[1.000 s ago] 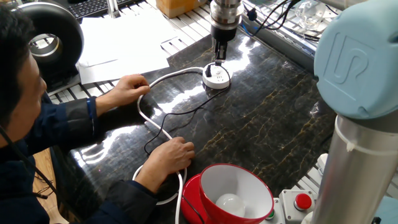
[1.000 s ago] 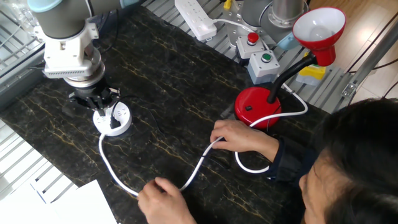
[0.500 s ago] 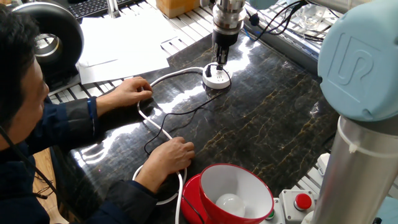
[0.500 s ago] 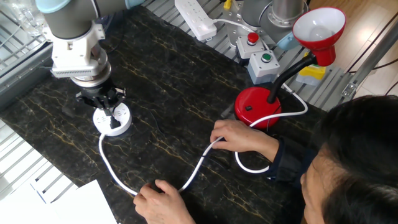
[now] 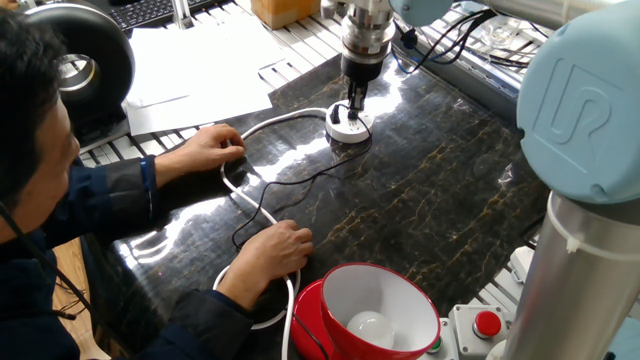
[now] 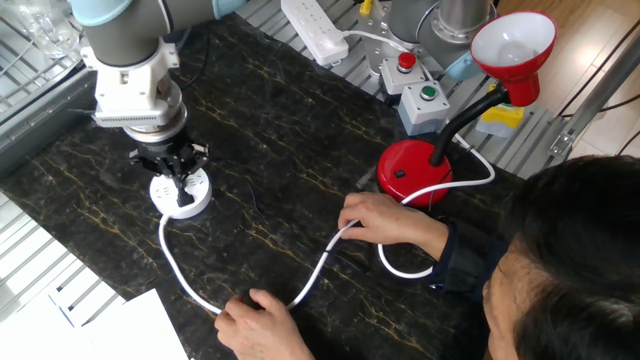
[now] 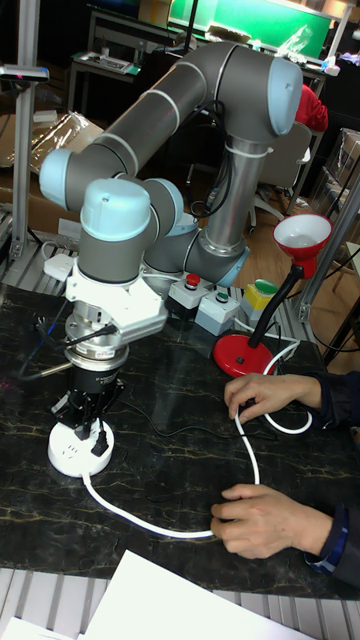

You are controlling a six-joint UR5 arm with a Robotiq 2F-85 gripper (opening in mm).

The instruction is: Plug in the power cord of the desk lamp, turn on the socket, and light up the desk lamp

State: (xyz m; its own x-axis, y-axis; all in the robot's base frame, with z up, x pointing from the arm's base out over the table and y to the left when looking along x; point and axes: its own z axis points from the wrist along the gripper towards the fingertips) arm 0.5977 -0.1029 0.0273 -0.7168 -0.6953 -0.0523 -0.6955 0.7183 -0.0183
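Since the earlier frames we note the gripper shifted slightly sideways over the socket, while the person's hands and the cables lie as before. We see the fingers pointing straight down, narrow, closed beside the small black plug of the power cord, which sits at the socket's top face right next to the fingertips; how deep the plug is seated we cannot tell. From the plug the thin black cord trails across the dark tabletop toward the person. The thick white cable leaves the socket just below the fingers and loops under both of the person's hands. Well away from the fingers stands the desk lamp, its bulb unlit in the shade.
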